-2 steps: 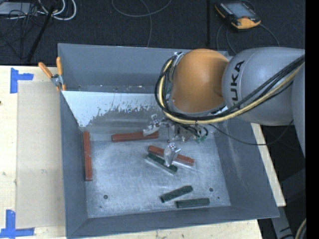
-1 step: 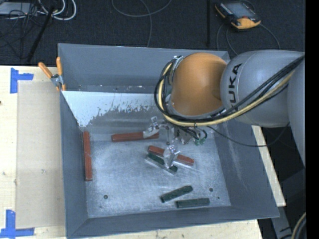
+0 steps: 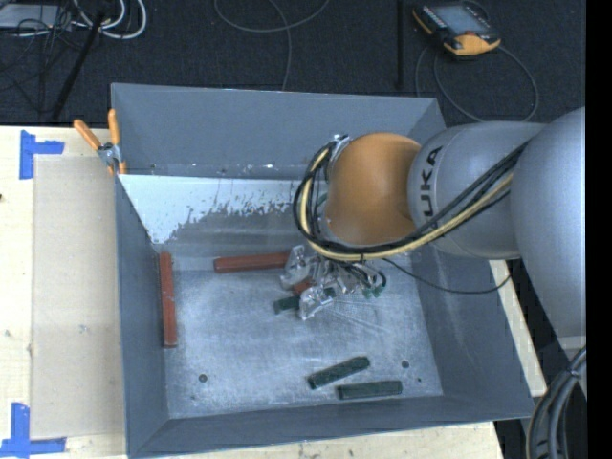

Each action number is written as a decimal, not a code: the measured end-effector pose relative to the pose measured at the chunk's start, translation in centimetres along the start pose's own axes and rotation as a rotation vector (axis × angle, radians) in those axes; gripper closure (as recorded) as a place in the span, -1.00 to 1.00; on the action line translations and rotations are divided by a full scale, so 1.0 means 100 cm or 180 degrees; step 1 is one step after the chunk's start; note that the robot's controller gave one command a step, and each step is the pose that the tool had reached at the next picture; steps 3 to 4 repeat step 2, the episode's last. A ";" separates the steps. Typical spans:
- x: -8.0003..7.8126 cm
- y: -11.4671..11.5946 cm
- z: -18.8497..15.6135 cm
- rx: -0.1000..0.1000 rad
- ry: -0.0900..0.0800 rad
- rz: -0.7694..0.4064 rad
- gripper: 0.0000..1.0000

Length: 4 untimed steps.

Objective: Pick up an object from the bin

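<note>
Sitting low over the middle of the bin (image 3: 277, 146) floor, the tool (image 3: 312, 291) is just beside a small dark green piece (image 3: 285, 305), which lies at the tool's 8 o'clock, close to or touching it. Whether the tool is open, closed, or gripping anything cannot be told; its metal parts blur together beneath the robot's orange cover (image 3: 371, 189) and looped cables (image 3: 316, 220).

A red-brown stick (image 3: 251, 263) lies flat at the tool's 10 o'clock, its right end near the tool. To do this step well, the tool probably needs to centre on one piece alone, so the stick's end is not caught along with the green piece.

At 9 o'clock, well apart, a second red-brown stick (image 3: 168, 299) lies along the left wall. Its closeness to that wall would likely make it awkward to grasp. At 5 o'clock, two dark green sticks (image 3: 339, 372) lie near each other close to the front wall.

Bare floor lies open from 6 to 8 o'clock. Straight up looks the clearest way out.
</note>
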<state>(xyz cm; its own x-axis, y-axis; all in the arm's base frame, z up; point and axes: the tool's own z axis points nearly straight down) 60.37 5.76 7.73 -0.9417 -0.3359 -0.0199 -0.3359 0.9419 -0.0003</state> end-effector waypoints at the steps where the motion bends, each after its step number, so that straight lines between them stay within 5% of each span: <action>1: 0.000 0.000 0.000 -0.0001 0.0000 0.0001 1.00; 2: -0.014 0.001 -0.184 0.0005 0.0031 -0.0122 1.00; 4: -0.014 0.001 -0.184 0.0005 0.0031 -0.0122 1.00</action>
